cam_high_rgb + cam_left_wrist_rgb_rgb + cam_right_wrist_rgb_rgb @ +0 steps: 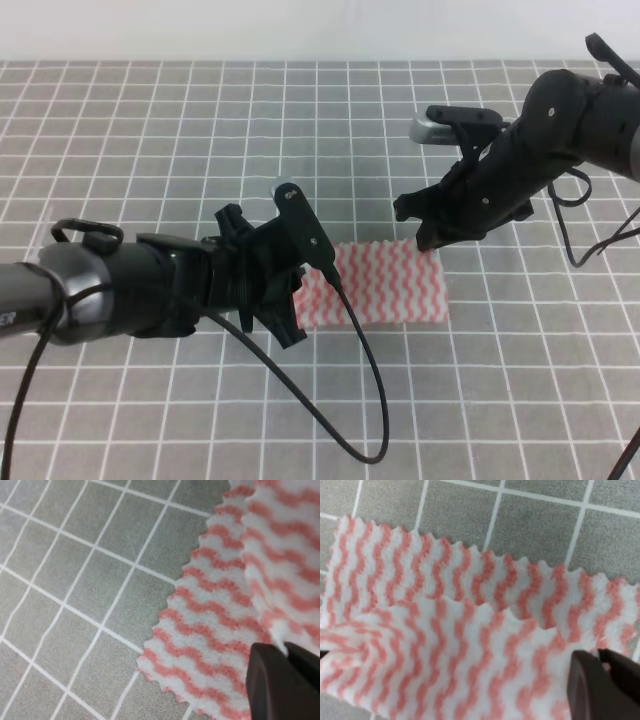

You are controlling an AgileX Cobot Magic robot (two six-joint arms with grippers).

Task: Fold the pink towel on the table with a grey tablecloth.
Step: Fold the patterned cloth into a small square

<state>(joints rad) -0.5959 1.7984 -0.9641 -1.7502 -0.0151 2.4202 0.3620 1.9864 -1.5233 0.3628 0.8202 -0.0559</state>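
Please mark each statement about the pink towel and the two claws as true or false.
1. The pink towel lies on a grey tablecloth with white grid lines. True.
2. The towel has blue dots. False: it has pink-and-white zigzag stripes.
3. In both wrist views a second towel layer lies over the first. True.
4. The left claw hangs far from the towel. False: its tips pinch the cloth.
5. The right claw is shut on the towel. True.
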